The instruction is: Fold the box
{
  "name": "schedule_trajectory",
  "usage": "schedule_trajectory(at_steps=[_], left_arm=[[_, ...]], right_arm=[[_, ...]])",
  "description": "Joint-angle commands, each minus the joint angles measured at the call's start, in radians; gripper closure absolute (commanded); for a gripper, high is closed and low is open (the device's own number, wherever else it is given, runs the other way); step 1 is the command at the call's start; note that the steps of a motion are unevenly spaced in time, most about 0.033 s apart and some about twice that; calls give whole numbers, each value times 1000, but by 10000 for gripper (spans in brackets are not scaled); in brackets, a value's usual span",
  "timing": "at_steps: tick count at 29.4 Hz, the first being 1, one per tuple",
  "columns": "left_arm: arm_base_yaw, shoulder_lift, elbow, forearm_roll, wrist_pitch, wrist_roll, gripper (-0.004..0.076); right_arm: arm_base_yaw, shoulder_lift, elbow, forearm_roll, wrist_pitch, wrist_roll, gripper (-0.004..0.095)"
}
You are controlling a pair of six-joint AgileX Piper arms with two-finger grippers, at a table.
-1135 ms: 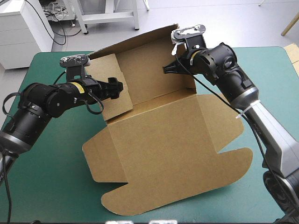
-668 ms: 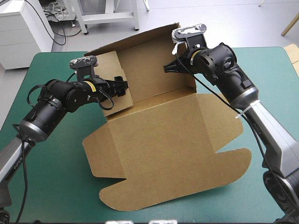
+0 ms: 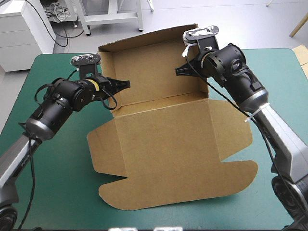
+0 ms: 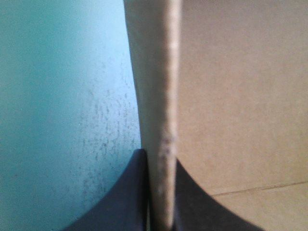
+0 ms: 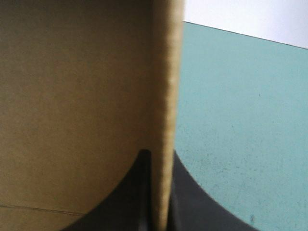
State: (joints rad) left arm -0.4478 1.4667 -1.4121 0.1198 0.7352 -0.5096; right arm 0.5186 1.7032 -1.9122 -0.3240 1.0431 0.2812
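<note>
Grippers each clamp thinly on the box (image 3: 168, 154): left gripper (image 3: 120, 85) on the raised rear wall's left edge, right gripper (image 3: 180, 71) on its right edge. Earlier the left side flap angled inward; now it is swung back. Remaining board lies flat toward the near edge, with bare teal-green cover (image 3: 57, 183) on both sides.

The left hand (image 4: 160, 161) clamps the box (image 4: 240, 96) edge-on, teal-green cover (image 4: 62, 96) beside.
</note>
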Motion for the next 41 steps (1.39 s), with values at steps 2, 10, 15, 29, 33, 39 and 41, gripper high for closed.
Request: schedule_trajectory(at_steps=[2,10,15,29,33,39,41], left_arm=[[-17,92,-188,-29,44,67,732],[-17,318,-331,-106,261,168,732],[-17,408,-338,-135,313,194,732],[10,459,-382,-133,345,197,731],[19,466,-414,-229,362,342,700],[16,468,-420,-233,379,428,420],[16,468,-421,-233,372,428,270]], right_arm=[[-24,3,-30,59,59,-2,924],[-149,81,92,267,112,-99,924],[-179,110,144,284,110,-120,924],[-232,218,146,324,111,-141,917],[-239,218,146,371,95,-144,779],[-239,218,146,373,91,-136,319],[-239,218,146,373,91,-136,159]])
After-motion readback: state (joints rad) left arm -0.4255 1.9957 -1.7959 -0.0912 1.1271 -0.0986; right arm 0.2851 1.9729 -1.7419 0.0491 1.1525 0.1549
